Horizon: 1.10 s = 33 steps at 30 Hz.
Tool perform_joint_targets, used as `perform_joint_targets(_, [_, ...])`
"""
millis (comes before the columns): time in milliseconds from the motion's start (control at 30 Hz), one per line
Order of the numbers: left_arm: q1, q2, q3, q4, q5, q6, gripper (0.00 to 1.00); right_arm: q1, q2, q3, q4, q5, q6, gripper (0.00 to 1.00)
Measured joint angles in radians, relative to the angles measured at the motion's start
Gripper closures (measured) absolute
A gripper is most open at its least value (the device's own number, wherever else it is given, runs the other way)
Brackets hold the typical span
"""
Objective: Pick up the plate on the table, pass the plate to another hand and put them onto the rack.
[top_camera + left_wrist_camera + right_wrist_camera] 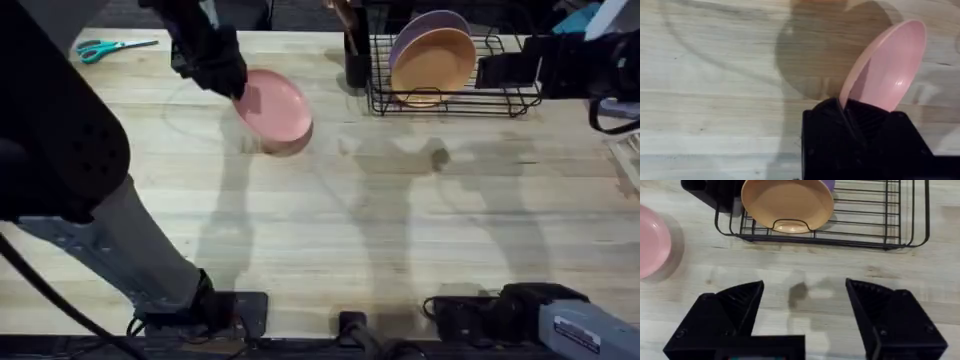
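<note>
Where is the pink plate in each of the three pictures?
Overhead: the plate is upper middle-left, lifted by the left gripper.
Left wrist: the plate is at the right, tilted up, its edge between the fingers.
Right wrist: the plate is at the left edge.
Shared landmark: the table, under the plate in every view.

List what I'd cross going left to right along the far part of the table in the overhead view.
Scissors → left gripper → the plate, lifted and tilted in its fingers → black holder at the rack's left end → the rack holding the orange plate.
</note>
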Motion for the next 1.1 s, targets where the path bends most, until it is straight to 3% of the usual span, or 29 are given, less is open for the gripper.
perform_joint_targets(300, [-0.064,0.0,0.113,-0.032,0.076,-0.007,0.958,0.0,0.0,0.0,-0.001,0.0,0.0,0.003])
perform_joint_targets(800, [-0.119,0.0,0.15,0.008,0.372,-0.015,0.958,0.0,0.0,0.0,-0.035,-0.003,0.003,0.003])
perform_joint_targets(1100, [-0.185,0.0,0.15,0.025,0.413,-0.015,0.958,0.0,0.0,0.0,-0.044,-0.172,0.023,0.003])
